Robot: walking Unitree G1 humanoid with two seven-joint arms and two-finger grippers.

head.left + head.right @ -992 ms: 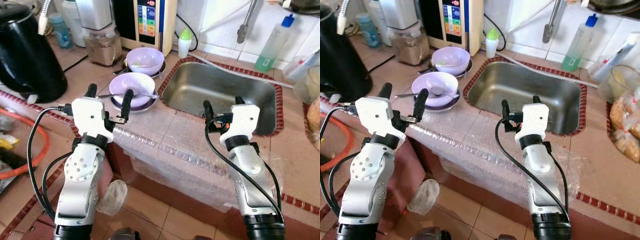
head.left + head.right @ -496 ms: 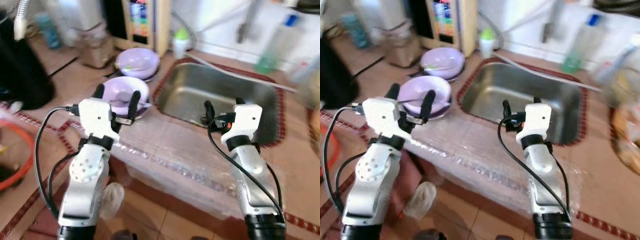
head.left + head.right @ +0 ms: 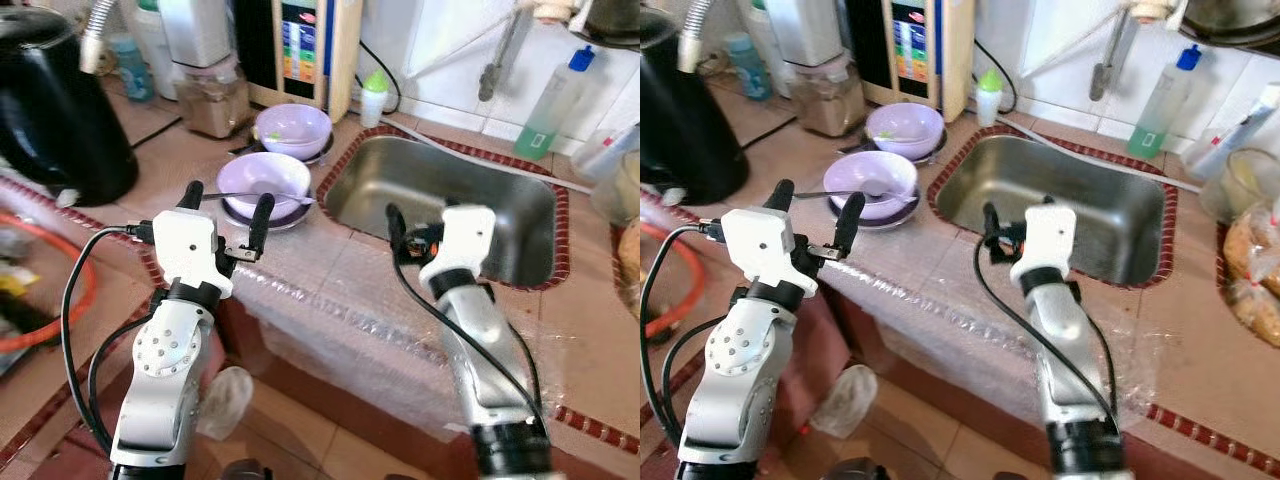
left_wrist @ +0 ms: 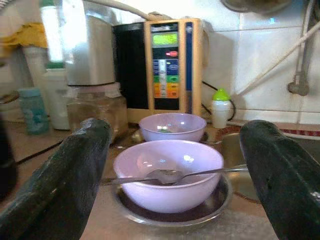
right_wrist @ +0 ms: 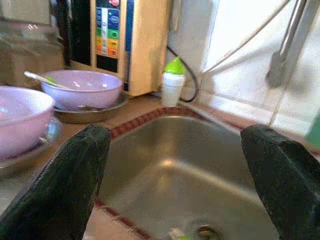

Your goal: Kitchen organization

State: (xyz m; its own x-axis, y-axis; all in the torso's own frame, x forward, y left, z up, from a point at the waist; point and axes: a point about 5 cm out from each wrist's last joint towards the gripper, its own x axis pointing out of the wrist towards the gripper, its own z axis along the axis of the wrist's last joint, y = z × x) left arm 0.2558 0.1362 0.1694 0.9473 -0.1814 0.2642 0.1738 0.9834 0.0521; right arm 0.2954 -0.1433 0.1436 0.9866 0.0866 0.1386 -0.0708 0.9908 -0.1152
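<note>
right claw (image 3: pixel 422 218) shifted left | bowl (image 3: pixel 264 183) beyond spread left claw (image 3: pixel 226 203)

two lilac bowls (image 3: pixel 264 182) (image 3: pixel 293 130) on saucers beside steel sink (image 3: pixel 450 200).

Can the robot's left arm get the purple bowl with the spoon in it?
Probably yes. The left end effector is open and points straight at the near purple bowl, with nothing between them. The spoon lies across the bowl, so it may get knocked.
</note>
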